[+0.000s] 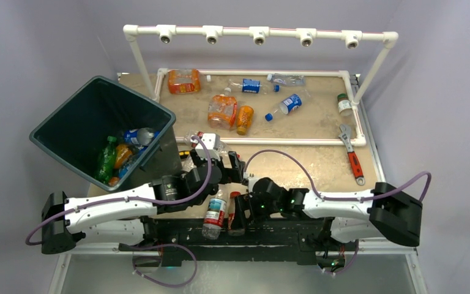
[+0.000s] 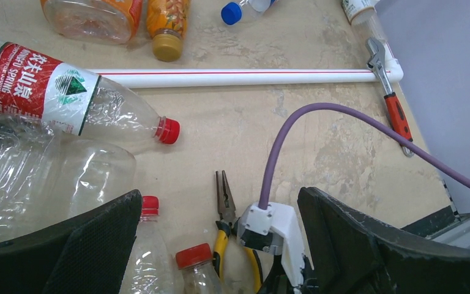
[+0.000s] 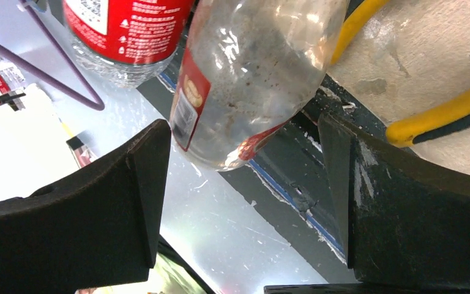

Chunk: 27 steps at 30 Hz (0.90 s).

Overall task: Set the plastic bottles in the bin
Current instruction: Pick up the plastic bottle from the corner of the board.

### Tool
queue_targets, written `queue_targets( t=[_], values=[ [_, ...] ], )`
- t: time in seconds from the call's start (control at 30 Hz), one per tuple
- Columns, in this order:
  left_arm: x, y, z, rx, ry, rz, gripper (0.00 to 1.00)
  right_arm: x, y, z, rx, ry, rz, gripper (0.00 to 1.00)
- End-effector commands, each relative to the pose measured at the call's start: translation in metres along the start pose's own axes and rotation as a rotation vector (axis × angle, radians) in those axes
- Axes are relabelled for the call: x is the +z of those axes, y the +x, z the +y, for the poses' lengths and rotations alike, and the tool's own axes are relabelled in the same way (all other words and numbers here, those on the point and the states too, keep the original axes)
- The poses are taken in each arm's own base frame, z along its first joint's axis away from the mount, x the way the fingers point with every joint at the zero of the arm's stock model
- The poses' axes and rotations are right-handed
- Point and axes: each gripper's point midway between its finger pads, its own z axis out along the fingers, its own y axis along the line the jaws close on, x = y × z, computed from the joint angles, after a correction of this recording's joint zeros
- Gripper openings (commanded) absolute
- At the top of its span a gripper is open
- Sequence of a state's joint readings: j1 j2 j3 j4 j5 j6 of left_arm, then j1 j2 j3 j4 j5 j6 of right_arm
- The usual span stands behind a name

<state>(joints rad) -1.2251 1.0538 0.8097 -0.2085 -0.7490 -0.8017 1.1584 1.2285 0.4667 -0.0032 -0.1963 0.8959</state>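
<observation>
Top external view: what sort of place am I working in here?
Probably a lab test booth, not a real recycling site: plain walls close around the table, a white pipe frame spans the back, and plastic bottles lie strewn beside a bin.

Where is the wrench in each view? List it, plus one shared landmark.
Top: wrench right of centre.
Left wrist: wrench at upper right.
Right wrist: not in view.
Landmark: white pipe, its right end by the wrench's head, in top and left wrist.
</observation>
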Motion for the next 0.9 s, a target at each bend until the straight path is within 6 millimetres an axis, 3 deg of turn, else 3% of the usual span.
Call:
queue_targets(
  t=[0.0, 0.37, 0.5, 0.6, 0.73, 0.87],
  values=[
    [-0.003, -0.013, -0.013, -0.059, 0.036, -0.022, 0.99, 0.008, 0.001, 0.015, 0.002, -0.058, 0.031, 0.89],
    [-0.002, -0.009, -0.013, -0.067, 0.039, -0.012, 0.99, 0.026, 0.007, -0.001, 0.005, -0.015, 0.056, 0.77],
    [-0.002, -0.007, -0.014, -0.067, 0.043, -0.007, 0.99, 0.023, 0.005, -0.003, 0.005, -0.007, 0.037, 0.68],
    [-0.002, -0.008, -0.015, -0.070, 0.046, -0.007, 0.99, 0.009, -0.004, 0.005, -0.009, -0.015, -0.006, 0.59],
    [-0.003, -0.012, -0.018, -0.077, 0.057, -0.015, 0.99, -0.023, -0.021, 0.028, -0.049, -0.060, -0.079, 0.50],
    [-0.007, -0.035, -0.033, -0.094, 0.101, -0.062, 0.98, -0.059, -0.038, 0.041, -0.108, -0.044, -0.147, 0.45]
  ],
)
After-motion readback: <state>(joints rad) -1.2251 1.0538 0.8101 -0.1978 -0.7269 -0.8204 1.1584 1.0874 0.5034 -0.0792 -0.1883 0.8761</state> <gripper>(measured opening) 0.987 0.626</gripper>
